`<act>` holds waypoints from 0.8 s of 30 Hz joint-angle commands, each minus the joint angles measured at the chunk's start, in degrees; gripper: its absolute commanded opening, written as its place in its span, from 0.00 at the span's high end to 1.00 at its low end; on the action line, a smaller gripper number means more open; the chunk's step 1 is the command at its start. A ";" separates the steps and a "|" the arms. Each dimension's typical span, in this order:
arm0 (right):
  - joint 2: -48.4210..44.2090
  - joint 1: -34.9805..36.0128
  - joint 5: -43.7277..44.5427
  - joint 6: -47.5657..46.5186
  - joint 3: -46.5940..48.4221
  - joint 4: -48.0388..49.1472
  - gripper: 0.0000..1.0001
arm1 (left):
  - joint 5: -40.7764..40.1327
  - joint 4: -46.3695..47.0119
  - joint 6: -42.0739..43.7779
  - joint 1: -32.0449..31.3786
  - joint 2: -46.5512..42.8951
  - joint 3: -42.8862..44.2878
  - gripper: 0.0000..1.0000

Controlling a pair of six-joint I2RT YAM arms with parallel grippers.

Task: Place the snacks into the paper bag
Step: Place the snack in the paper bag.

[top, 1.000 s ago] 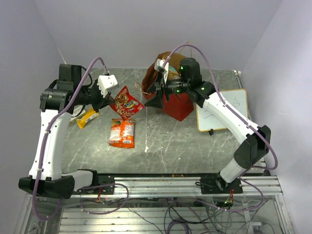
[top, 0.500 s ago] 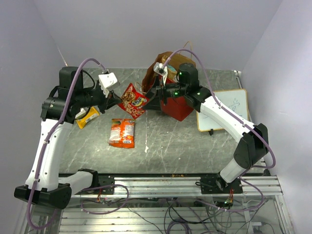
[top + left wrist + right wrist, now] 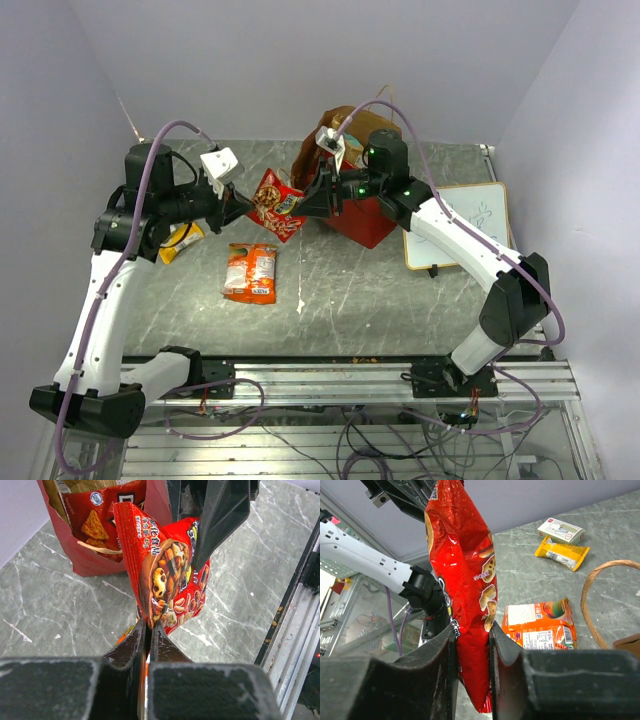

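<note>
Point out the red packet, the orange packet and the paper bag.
red packet (image 3: 277,204), top view, its printed front.
orange packet (image 3: 251,272), top view, its middle.
paper bag (image 3: 367,228), top view, red outer wall.

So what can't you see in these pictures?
Top view: inside the paper bag, hidden by the right arm.
Top view: part of the yellow packet, behind the left arm.
Left wrist view: the bag's top, cut off by the upper edge.
Right wrist view: most of the bag, past the right edge.
</note>
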 commanded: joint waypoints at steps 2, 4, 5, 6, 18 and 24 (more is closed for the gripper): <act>-0.72 -0.51 -0.21 -3.14 0.89 -1.31 0.83 | 0.78 5.44 -3.17 -0.49 -1.38 -1.48 0.89; -1.05 -0.88 0.13 -5.10 1.09 -2.79 0.87 | 0.36 5.95 -3.35 -0.49 -1.46 -1.86 0.82; -1.38 -1.15 0.32 -6.12 1.14 -3.49 0.88 | 0.15 6.23 -3.70 -0.41 -1.53 -2.11 0.78; -1.65 -1.41 0.52 -7.02 1.13 -4.16 0.90 | 0.04 6.52 -3.80 -0.40 -1.58 -2.30 0.73; -5.59 -10.35 -2.23 -9.44 2.83 -7.66 0.99 | -3.14 5.18 -2.69 -0.15 -0.75 -0.47 0.29; -5.95 -14.91 3.56 -14.28 8.99 -15.12 1.00 | -6.03 4.35 -2.51 0.30 -0.48 1.17 0.25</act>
